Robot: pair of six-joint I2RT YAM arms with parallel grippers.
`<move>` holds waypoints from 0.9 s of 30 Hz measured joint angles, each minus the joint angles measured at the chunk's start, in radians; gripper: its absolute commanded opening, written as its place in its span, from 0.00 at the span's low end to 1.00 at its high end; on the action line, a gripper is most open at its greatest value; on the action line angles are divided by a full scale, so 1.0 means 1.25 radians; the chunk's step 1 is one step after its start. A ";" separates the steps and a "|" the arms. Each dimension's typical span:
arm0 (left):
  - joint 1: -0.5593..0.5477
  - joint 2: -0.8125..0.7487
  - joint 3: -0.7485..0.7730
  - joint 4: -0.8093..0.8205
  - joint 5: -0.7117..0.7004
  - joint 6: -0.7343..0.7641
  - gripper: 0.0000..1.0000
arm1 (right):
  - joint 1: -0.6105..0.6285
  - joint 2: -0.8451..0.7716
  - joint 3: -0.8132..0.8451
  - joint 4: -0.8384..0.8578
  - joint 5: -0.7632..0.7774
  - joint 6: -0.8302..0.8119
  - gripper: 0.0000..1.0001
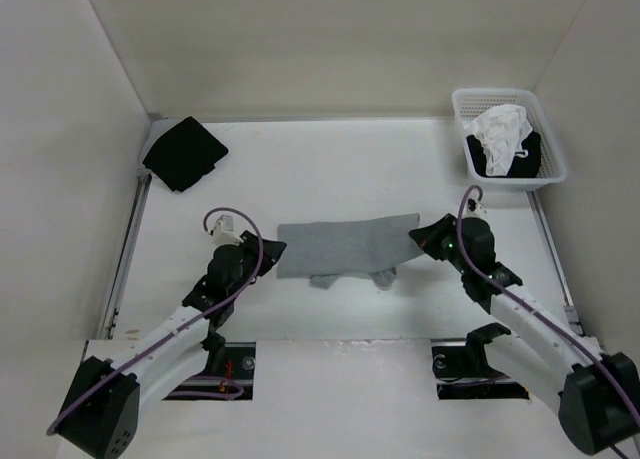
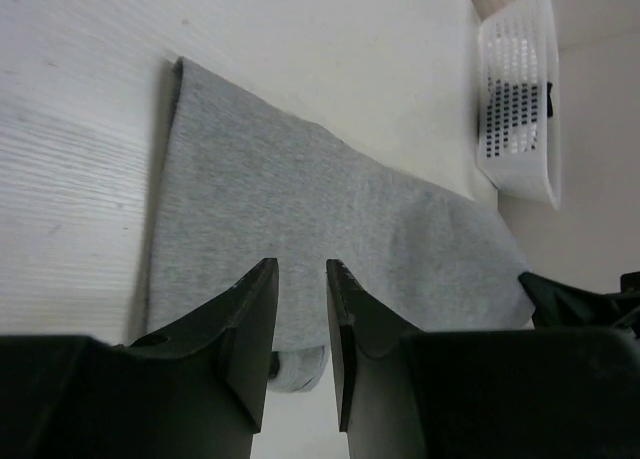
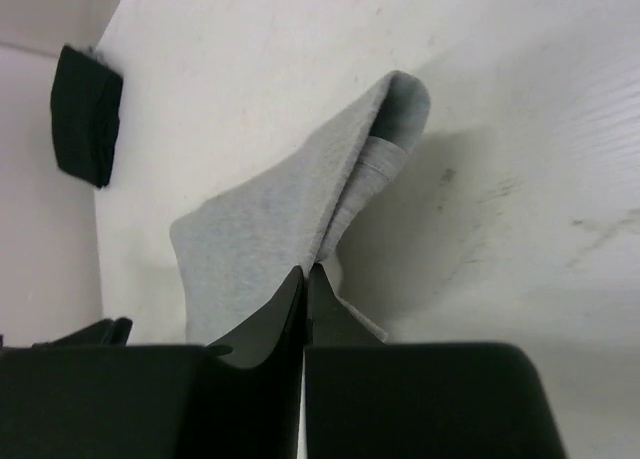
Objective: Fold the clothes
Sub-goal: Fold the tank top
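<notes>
Now R fingers (image 3: 305, 291) pinched shut on tank top (image 1: 345, 247) edge; L fingers (image 2: 336, 281) part-open above it, gripping nothing.

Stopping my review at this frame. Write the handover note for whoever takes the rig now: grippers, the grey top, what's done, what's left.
Left gripper: jaws parted over the left end of the tank top, nothing seen held.
Right gripper: shut on the tank top's right end, fabric pinched up into a ridge.
Tank top: mid-table between the arms, a wide flat band, strap ends poking out at its near edge.
Done: it appears folded over once.
Left: probably fold the band end to end and flatten it.
The black cloth sits far left and the basket far right.
</notes>
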 measured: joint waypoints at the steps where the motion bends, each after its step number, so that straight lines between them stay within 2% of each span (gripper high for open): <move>1: -0.018 0.013 0.006 0.011 -0.003 0.000 0.25 | -0.001 -0.033 0.013 -0.046 0.023 -0.017 0.00; 5: -0.074 0.042 0.024 0.046 -0.014 -0.002 0.25 | 0.016 -0.068 0.102 -0.201 0.109 -0.076 0.00; 9: -0.107 0.037 0.028 0.064 -0.020 -0.007 0.25 | 0.134 -0.002 0.239 -0.309 0.200 -0.123 0.00; 15: -0.104 -0.033 0.025 0.063 -0.020 -0.018 0.25 | 0.371 0.239 0.465 -0.402 0.322 -0.163 0.00; 20: -0.076 -0.125 0.010 0.055 -0.013 -0.023 0.26 | 0.489 0.476 0.640 -0.472 0.368 -0.175 0.02; 21: -0.067 -0.146 0.004 0.047 -0.011 -0.024 0.26 | 0.507 0.526 0.681 -0.490 0.373 -0.175 0.05; 25: -0.016 -0.218 -0.021 0.004 0.004 -0.032 0.27 | 0.552 0.711 0.845 -0.540 0.386 -0.172 0.38; 27: 0.014 -0.243 -0.026 -0.018 0.017 -0.036 0.27 | 0.570 0.765 0.893 -0.546 0.392 -0.172 0.42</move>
